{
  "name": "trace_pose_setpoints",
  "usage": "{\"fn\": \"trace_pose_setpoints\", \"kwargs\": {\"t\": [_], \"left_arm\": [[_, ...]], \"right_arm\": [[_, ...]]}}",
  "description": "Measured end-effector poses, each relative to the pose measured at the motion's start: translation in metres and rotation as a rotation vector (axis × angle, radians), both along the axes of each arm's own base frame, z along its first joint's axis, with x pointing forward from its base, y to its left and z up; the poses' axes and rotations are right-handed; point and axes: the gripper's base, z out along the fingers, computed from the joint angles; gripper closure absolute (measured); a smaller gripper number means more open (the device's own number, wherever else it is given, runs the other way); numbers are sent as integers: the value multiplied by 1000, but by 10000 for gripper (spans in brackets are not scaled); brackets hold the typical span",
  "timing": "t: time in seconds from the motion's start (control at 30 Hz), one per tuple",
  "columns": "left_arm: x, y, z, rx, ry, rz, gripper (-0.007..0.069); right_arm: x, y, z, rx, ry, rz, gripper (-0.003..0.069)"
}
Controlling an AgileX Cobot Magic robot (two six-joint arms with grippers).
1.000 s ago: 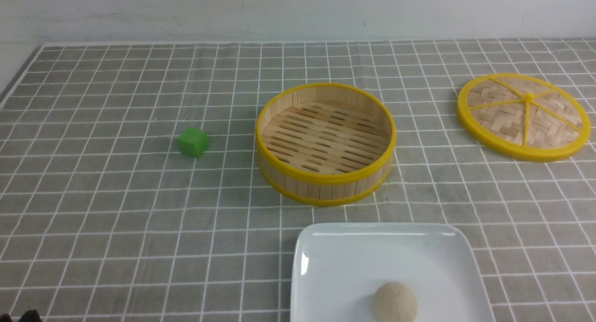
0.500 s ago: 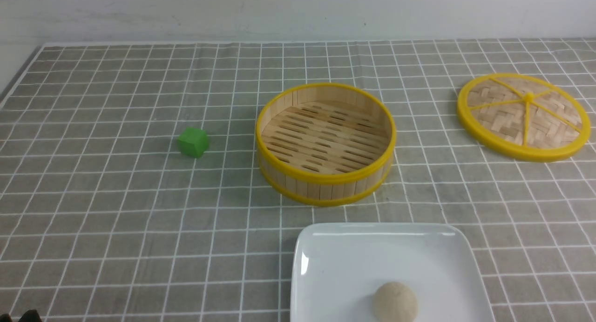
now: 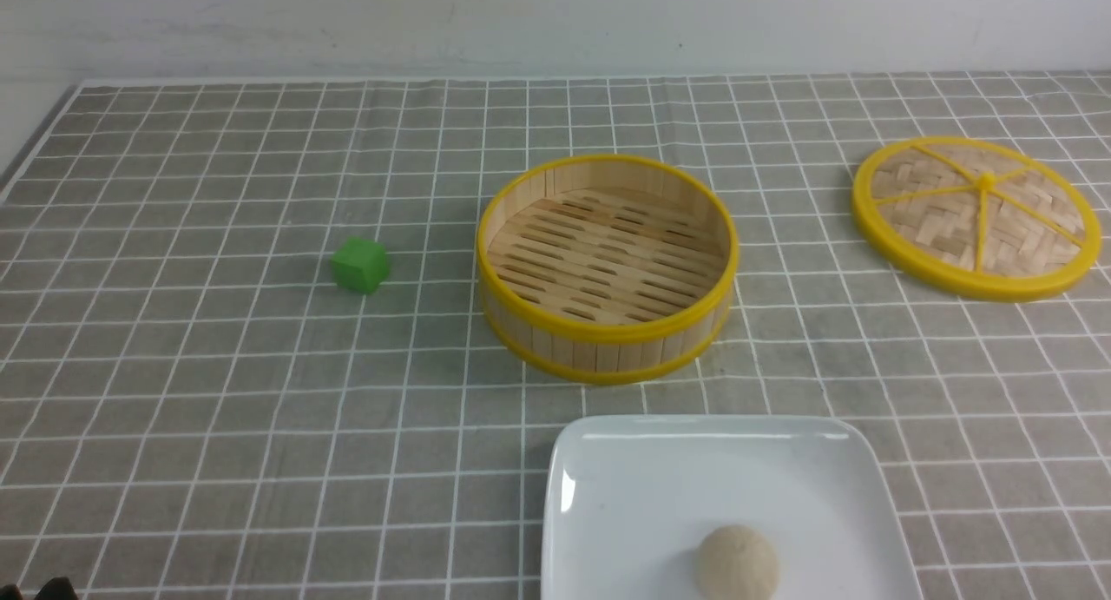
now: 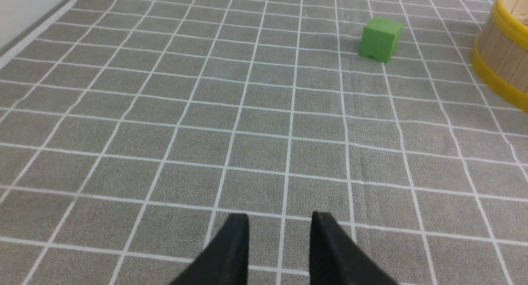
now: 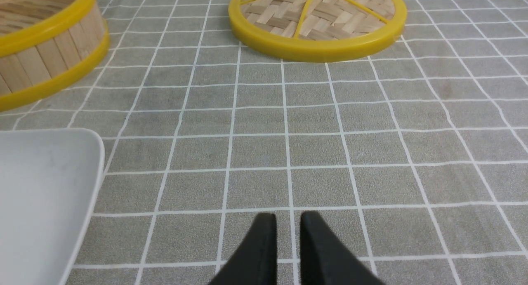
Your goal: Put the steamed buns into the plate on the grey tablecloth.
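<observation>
looking over the worktop, we find the round off-white dough bun point(image 3: 738, 563) already resting in the large glossy white rounded-square plate point(image 3: 642, 487), which sits on the grey tablecloth with its thin white grid point(image 3: 260, 461). we judge the placing done, so what could go wrong is mostly an undoing of it. the bun is smooth and round and the dish is slick with a shallow rim, so if one of our arms knocks the plate, the bun may roll across it or over the edge. a low sweep back across the dish could do the same. we could also misread the job and bring over the small green cube point(image 3: 360, 265), which lies well apart, to the left of the yellow-rimmed round bamboo steamer point(image 3: 608, 331); the steamer shows nothing inside. the yellow-rimmed woven lid point(image 3: 981, 218) lies flat off to our right, and we see no call to touch it.

our left claw point(image 4: 280, 219) stands open, with bare cloth showing between its fingertips. our right claw point(image 5: 288, 219) is parted by a narrow gap and holds nothing.

against the earlier front frames, we see no shift: bun, plate, steamer, cube and lid all lie as they did.
</observation>
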Motion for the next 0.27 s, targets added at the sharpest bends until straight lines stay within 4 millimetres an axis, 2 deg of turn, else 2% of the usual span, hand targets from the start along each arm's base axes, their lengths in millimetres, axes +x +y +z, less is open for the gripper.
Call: {"fn": "trace_pose_setpoints", "kwargs": {"t": [0.27], "left_arm": [[0,0,0,-1,0,0,384]], "right_arm": [[0,0,0,0,-1,0,532]]}}
